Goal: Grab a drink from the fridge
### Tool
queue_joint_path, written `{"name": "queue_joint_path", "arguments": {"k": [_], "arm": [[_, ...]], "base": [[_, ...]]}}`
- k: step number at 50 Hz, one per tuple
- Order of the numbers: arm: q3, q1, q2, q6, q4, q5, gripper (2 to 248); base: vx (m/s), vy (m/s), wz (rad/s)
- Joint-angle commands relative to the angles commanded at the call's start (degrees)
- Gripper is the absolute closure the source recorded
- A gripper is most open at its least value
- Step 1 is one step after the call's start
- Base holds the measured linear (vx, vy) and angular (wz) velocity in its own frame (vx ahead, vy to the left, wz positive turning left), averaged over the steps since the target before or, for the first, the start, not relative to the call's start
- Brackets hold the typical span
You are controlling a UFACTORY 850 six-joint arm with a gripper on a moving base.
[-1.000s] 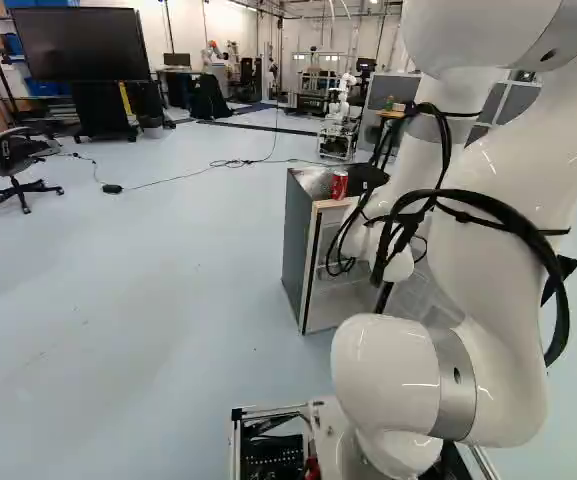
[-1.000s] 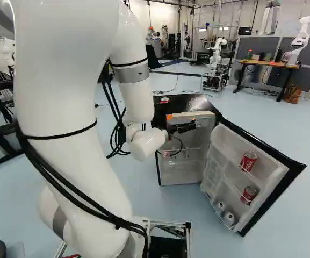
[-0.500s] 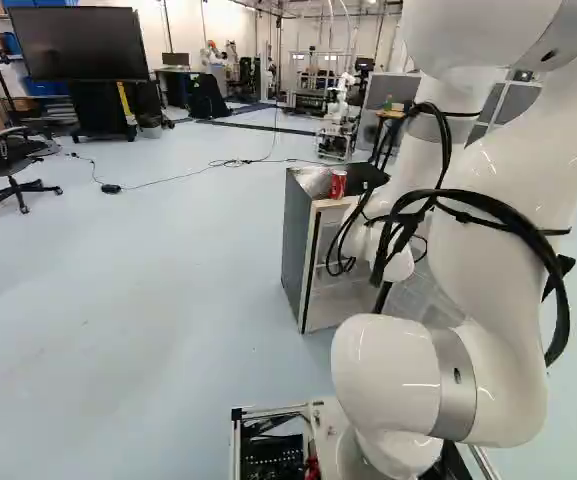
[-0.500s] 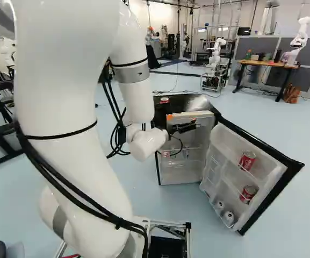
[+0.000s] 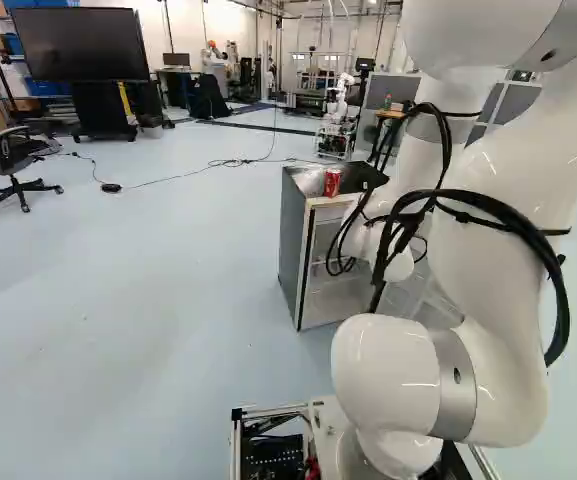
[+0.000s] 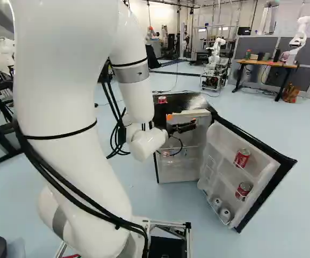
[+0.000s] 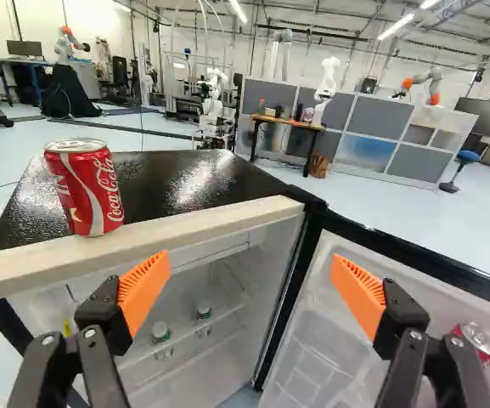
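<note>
Your claw (image 6: 181, 124) was wide open at the front of the fridge (image 7: 172, 174). You had one red can (image 7: 87, 191) standing up on top, near the front edge. Two more red cans (image 6: 242, 158) sat inside the open door (image 6: 224, 150), one above the other.

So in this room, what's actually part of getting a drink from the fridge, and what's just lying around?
For the job:
- fridge, its open door
- two red cans in the door
- small bottles inside
- possibly the can on top
- open hand

Just around:
- big screen
- office chair
- desk
- another robot
</note>
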Motion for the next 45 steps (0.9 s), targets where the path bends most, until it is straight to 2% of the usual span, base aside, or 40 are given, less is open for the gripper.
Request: {"name": "queue_joint_path", "arguments": {"k": [36,45], "arm": [[0.00,0.00,0.00,0.00,0.00,0.00,3],[0.00,0.00,0.00,0.00,0.00,0.00,3]], "base": [[-0.048,-0.083,0.014],[-0.019,-0.038,-0.001]]}}
